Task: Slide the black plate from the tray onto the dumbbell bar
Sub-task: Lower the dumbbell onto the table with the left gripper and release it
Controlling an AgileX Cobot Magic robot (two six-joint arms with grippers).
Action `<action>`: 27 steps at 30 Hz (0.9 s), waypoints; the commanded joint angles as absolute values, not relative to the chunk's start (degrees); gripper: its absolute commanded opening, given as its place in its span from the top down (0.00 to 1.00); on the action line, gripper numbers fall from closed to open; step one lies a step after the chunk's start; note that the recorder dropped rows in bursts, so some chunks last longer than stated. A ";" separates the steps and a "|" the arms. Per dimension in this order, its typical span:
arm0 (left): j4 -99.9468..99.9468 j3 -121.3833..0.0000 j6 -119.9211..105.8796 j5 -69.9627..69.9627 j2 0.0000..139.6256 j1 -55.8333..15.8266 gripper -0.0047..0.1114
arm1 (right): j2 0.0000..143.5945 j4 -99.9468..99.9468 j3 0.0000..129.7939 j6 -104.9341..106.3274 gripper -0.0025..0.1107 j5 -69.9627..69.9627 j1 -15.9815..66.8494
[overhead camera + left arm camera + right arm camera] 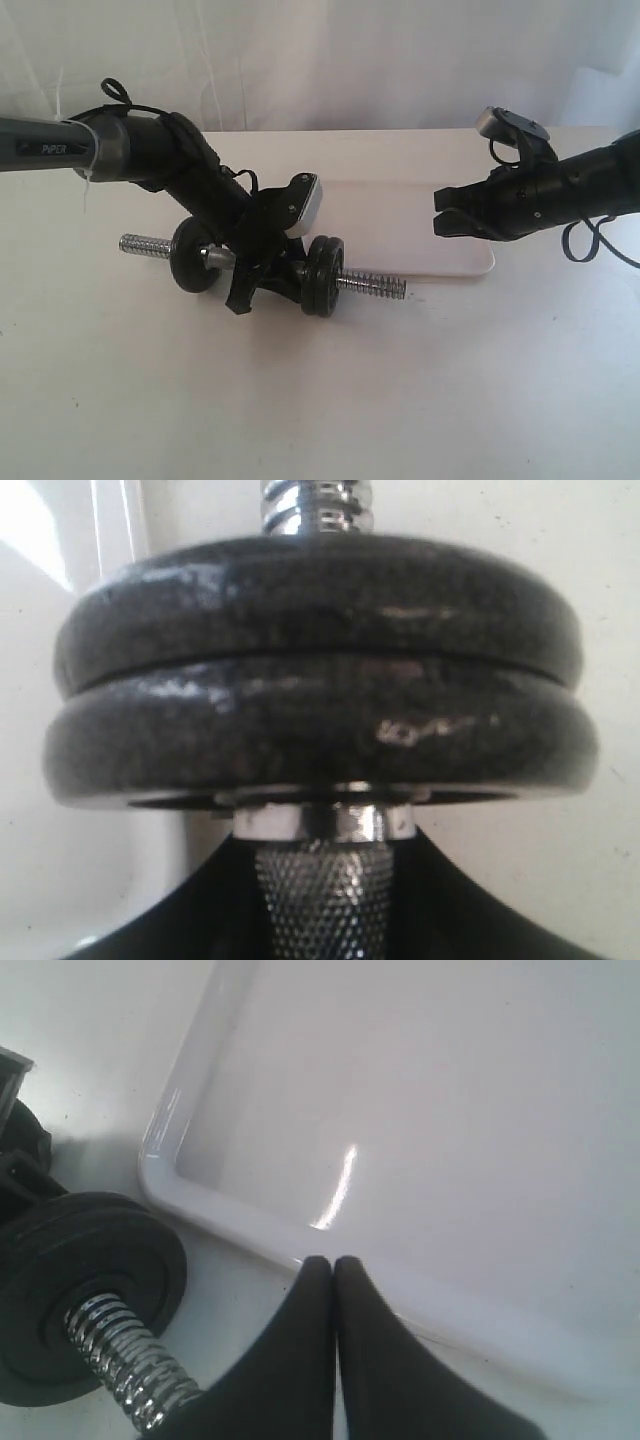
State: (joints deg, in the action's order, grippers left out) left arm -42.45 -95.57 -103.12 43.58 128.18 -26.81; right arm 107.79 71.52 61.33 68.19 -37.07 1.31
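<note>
The dumbbell bar [372, 286] lies on the table in front of the tray [420, 268]. Two black plates [323, 276] sit pressed together on its right end, and the outer plate [320, 610] is nearest the threaded tip. A third black disc [190, 262] is on the left end. My left gripper [262, 276] is shut on the knurled handle [322, 890] between the discs. My right gripper [440, 212] hangs shut and empty over the tray's right part, its fingertips [318, 1268] above the near rim. The tray [450, 1110] shows no plate in it.
A white curtain hangs behind the white table. The bar's threaded end [130, 1370] points right, just in front of the tray's near edge. A loose black cable [590, 245] hangs under the right arm.
</note>
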 commanded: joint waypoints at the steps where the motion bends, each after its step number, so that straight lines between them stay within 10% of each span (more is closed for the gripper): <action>1: -77.01 -95.37 -104.33 44.53 128.42 -27.73 0.92 | 107.44 71.53 61.63 68.23 0.98 -37.42 1.01; 13: -77.01 -95.37 -100.88 44.48 128.42 -27.73 0.28 | 107.44 71.53 61.63 68.23 0.98 -37.42 1.01; 27: -75.30 -95.37 -100.39 44.49 128.30 -27.73 0.27 | 107.44 71.53 61.63 68.23 0.98 -37.42 1.01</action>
